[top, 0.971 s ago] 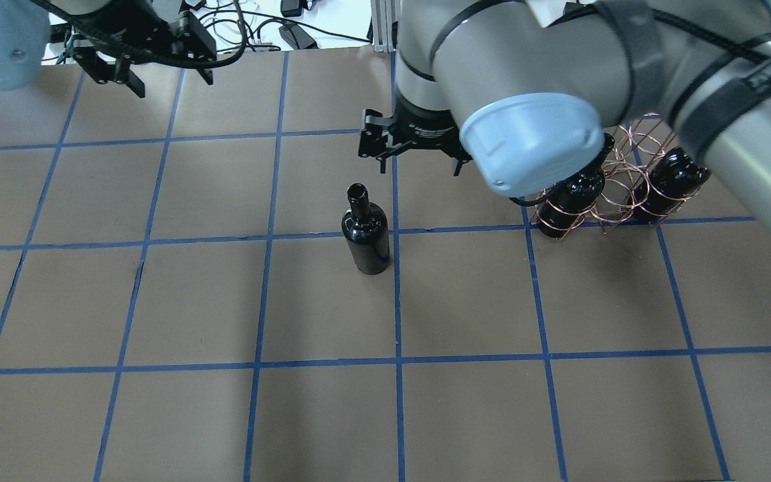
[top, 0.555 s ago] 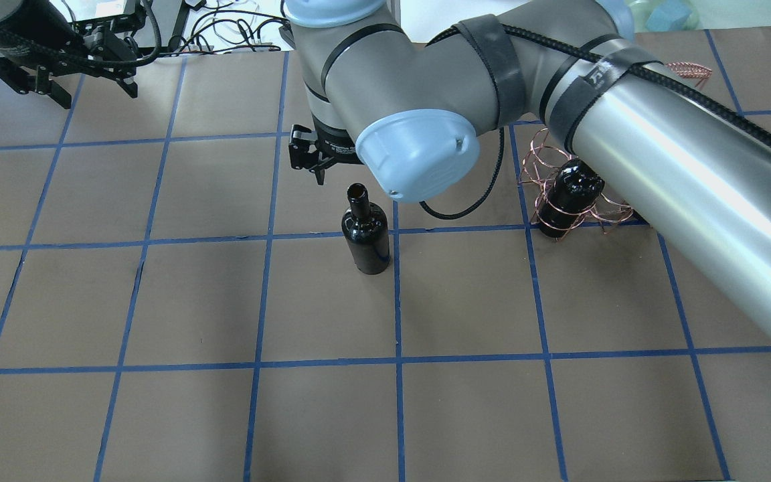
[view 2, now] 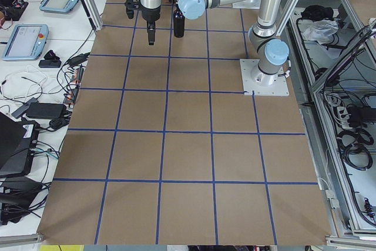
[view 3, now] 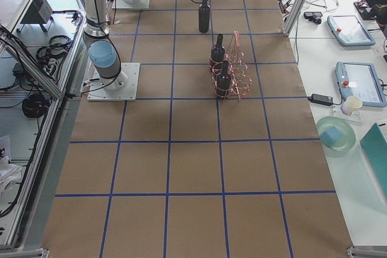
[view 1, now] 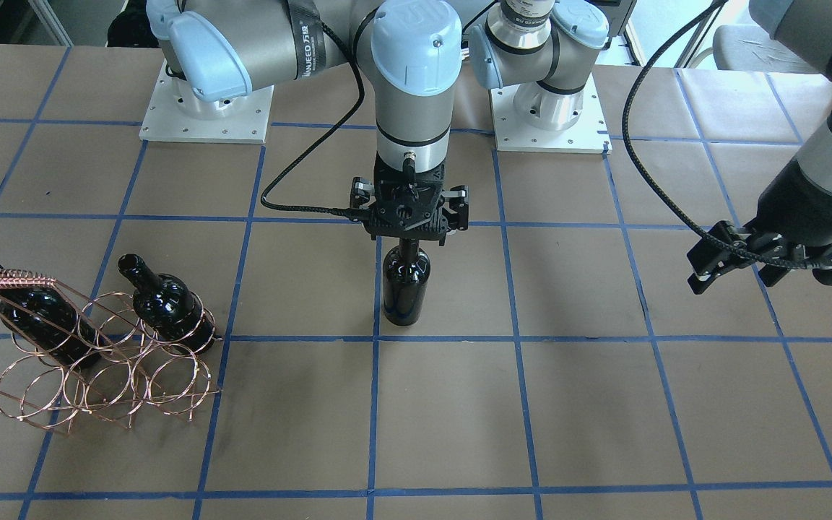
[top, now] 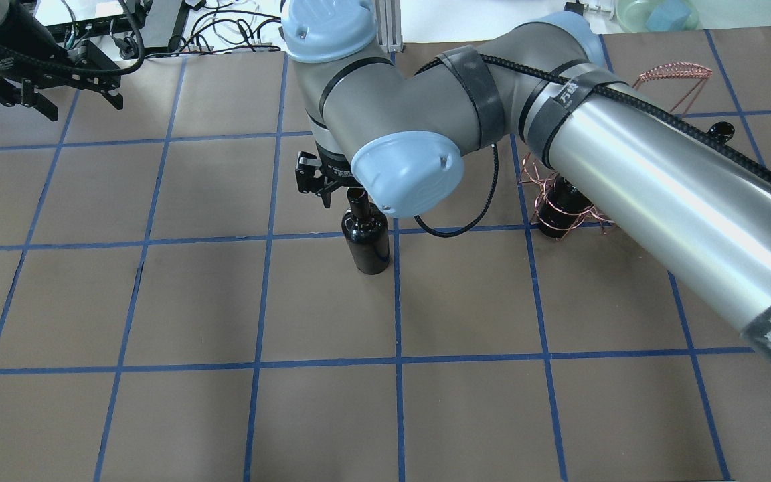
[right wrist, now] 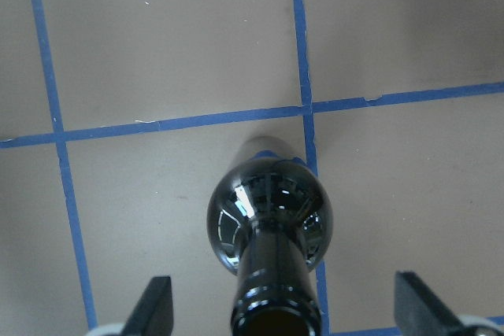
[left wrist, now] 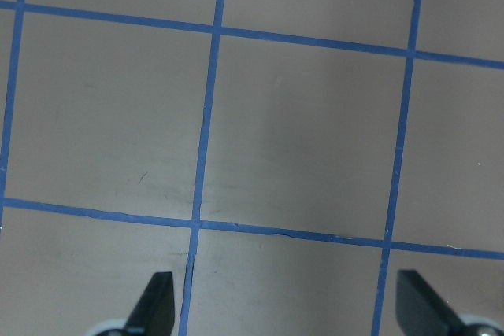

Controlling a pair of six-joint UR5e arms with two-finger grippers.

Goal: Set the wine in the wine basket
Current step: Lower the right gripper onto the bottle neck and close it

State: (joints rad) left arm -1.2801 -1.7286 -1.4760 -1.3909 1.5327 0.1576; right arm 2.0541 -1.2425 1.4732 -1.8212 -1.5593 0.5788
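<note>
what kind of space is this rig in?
Most likely a robotics lab cell, not a home or shop: arm base plates bolted to a paper-covered table with a blue tape grid, and teach pendants and loose cables alongside.

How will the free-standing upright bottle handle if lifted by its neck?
The bottle is glossy glass, so probably slippery and breakable. Standing tall on a narrow base, it may tip if nudged. Gripped only at the neck by the right gripper, it could swing.
</note>
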